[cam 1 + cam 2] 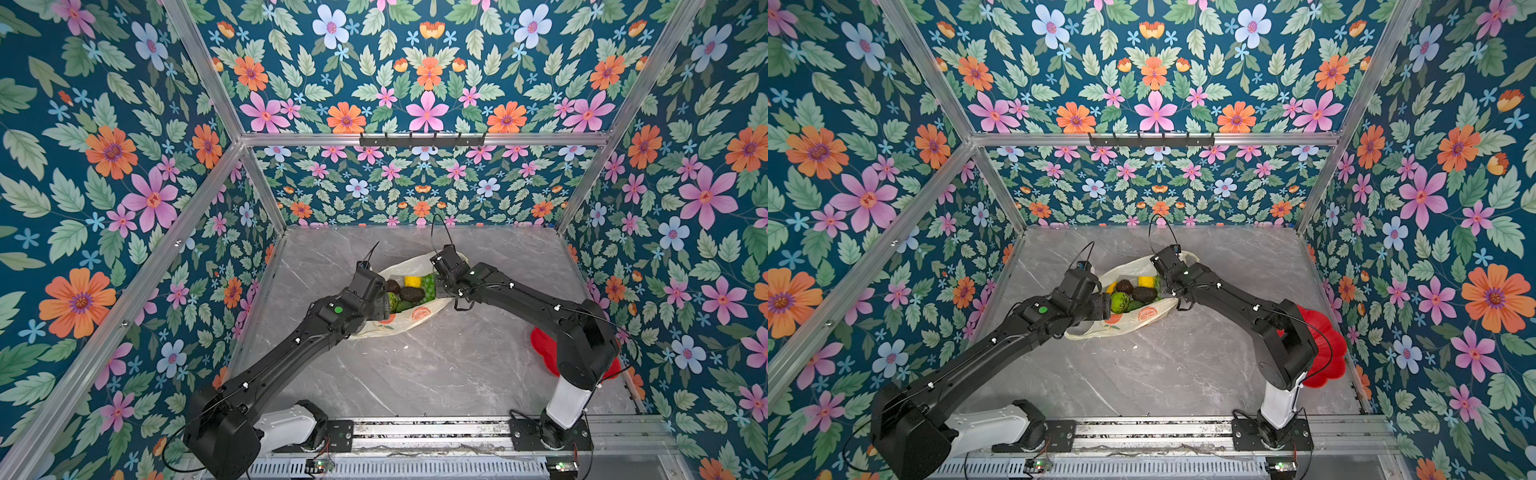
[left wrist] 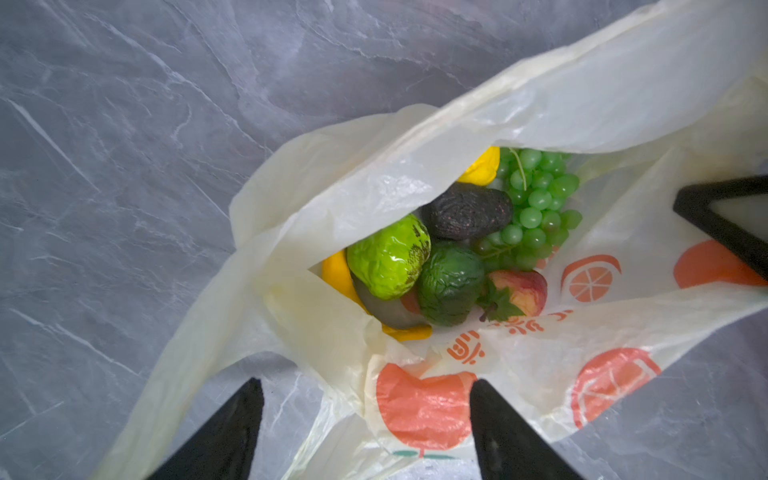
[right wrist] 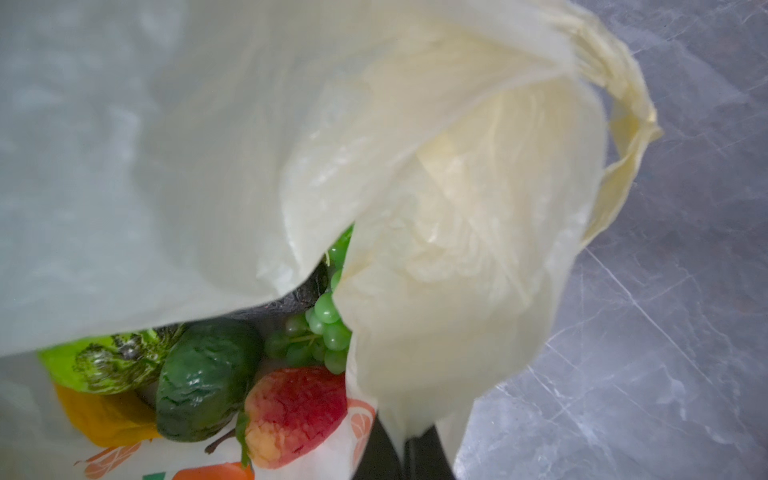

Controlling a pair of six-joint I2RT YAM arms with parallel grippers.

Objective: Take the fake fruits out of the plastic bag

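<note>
Left wrist view, and we're looking straight down into the open mouth of the plastic bag [image 2: 582, 104], lying mid-worktop [image 2: 124, 124] between the two arms. The fake fruits [image 2: 449, 249] are all sitting inside it: grape bunch [image 2: 536, 199], dark avocado [image 2: 465, 216], bright green bumpy fruit [image 2: 388, 257], darker green fruit [image 2: 449, 282], strawberry [image 2: 519, 291], and yellow pieces half hidden under film.

The left tool [image 2: 365, 382] is hanging wide open over the bag's left end, gripping nothing. In the right wrist view, the right tool [image 3: 409, 446] is clamped shut on a fold at the bag's right edge, with film draping up close to the lens.

Here's the danger, to my eye: that thin film could slip or tear out of the pinch and the mouth would be flopping shut over the fruit. A reaching left tool might also be catching loose plastic along with a fruit and dragging the whole bag.

As for writing, orange lettering [image 2: 465, 351] is showing beside the orange fruit prints [image 2: 424, 409], but it's crumpled and unreadable. No brand is visible.
</note>
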